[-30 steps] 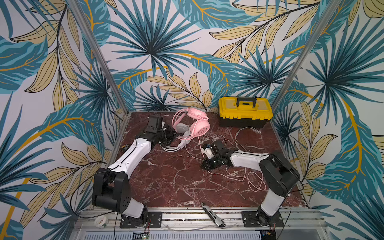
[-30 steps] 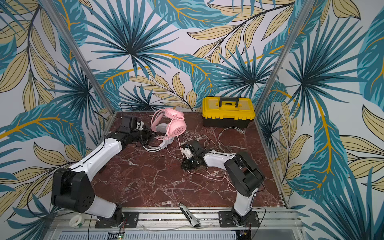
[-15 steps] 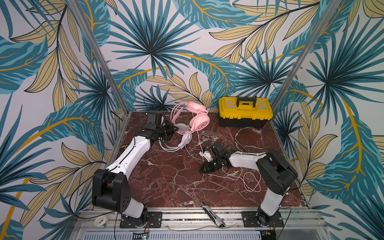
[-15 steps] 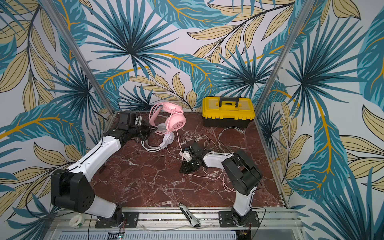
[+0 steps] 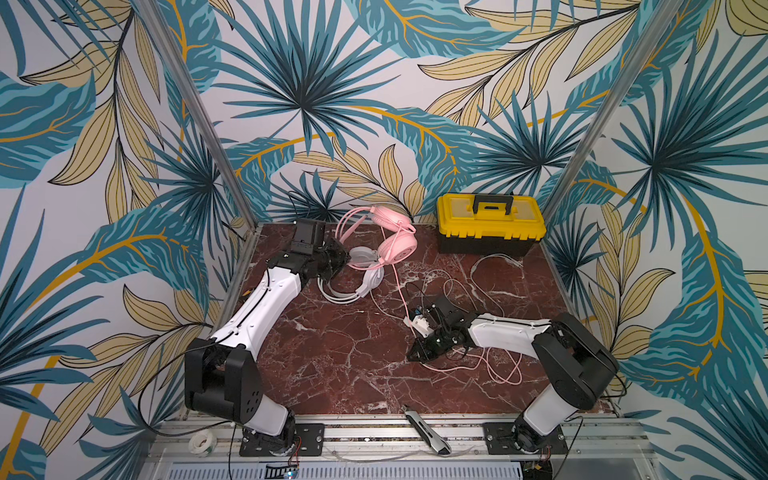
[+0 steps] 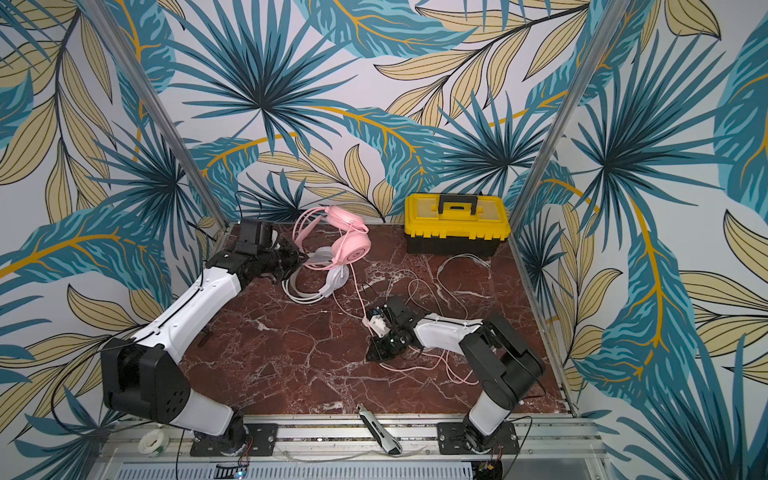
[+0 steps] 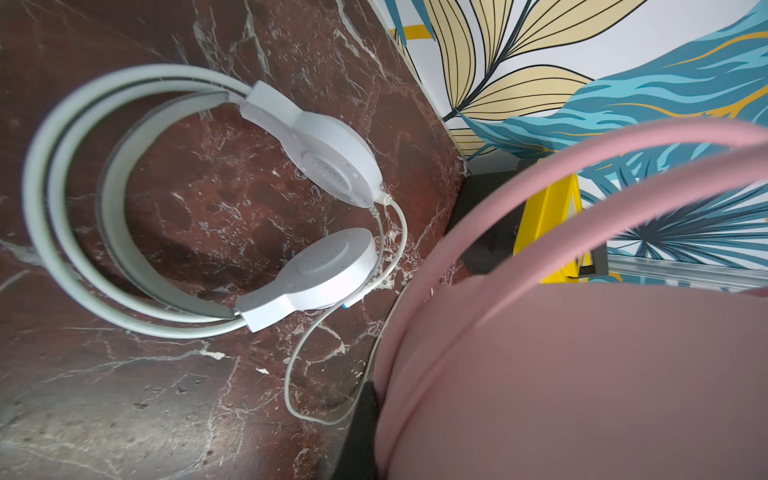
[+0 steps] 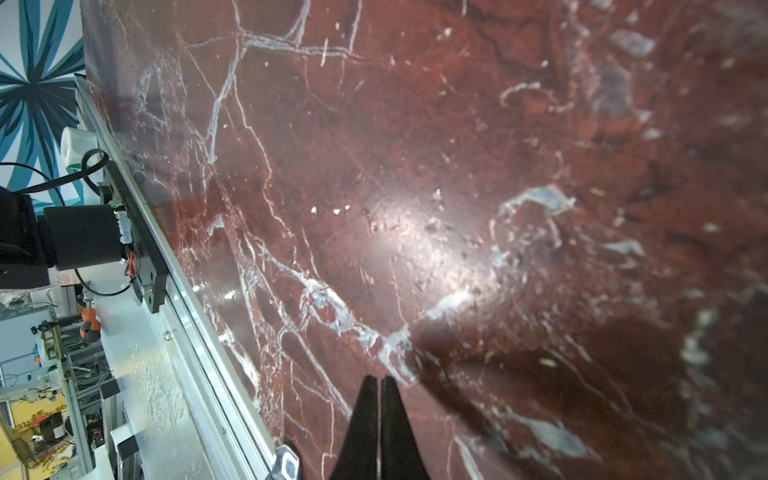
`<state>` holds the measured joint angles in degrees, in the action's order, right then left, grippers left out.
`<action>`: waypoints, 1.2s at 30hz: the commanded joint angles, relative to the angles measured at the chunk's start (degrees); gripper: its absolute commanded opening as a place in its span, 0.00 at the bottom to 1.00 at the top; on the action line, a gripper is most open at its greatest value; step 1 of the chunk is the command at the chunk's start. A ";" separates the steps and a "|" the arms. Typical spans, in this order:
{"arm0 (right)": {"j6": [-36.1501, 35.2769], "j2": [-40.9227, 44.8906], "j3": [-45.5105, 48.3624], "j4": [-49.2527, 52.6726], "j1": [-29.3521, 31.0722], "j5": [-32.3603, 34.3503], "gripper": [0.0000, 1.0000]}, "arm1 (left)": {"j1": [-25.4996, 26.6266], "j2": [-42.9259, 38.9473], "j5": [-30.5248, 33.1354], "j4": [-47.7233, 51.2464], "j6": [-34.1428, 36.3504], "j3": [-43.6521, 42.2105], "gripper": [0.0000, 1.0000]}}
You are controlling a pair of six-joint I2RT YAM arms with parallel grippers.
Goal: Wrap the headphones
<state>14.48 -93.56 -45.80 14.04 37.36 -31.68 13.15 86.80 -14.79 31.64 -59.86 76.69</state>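
Left gripper (image 5: 341, 261) clamps the pink headset (image 5: 401, 248), lifted left of the yellow toolbox (image 5: 490, 224), above the white headset (image 7: 316, 166). Right gripper (image 8: 380, 380), fingers together, holds the pink cable (image 5: 400, 286) before the toolbox. This looks like the cable-gathering step; next, it must wind that cable around the headset.

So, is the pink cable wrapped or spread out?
Spread out: the pink cable trails from the pink headset across the table into loose loops by the right arm.
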 commanded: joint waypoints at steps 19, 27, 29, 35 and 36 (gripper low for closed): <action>-14.01 9.56 -16.01 27.45 11.88 19.15 0.00 | 5.82 4.47 14.17 5.45 2.60 3.51 0.00; -18.55 11.67 -17.86 24.58 12.75 29.12 0.00 | 6.56 5.95 14.55 6.86 2.91 2.65 0.00; -20.43 11.88 -17.72 24.55 12.86 32.53 0.00 | 6.60 5.79 14.46 6.86 2.91 2.49 0.00; -18.44 8.66 -20.47 31.93 13.00 42.41 0.00 | 6.48 3.35 16.07 6.86 3.26 2.46 0.00; -17.13 8.72 -20.32 32.30 13.00 43.73 0.00 | 6.30 2.82 16.32 6.86 3.16 2.34 0.00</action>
<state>-4.38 -83.77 -65.43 42.15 50.02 4.60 19.88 93.51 0.80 41.04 -56.36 77.28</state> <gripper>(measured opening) 0.054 0.078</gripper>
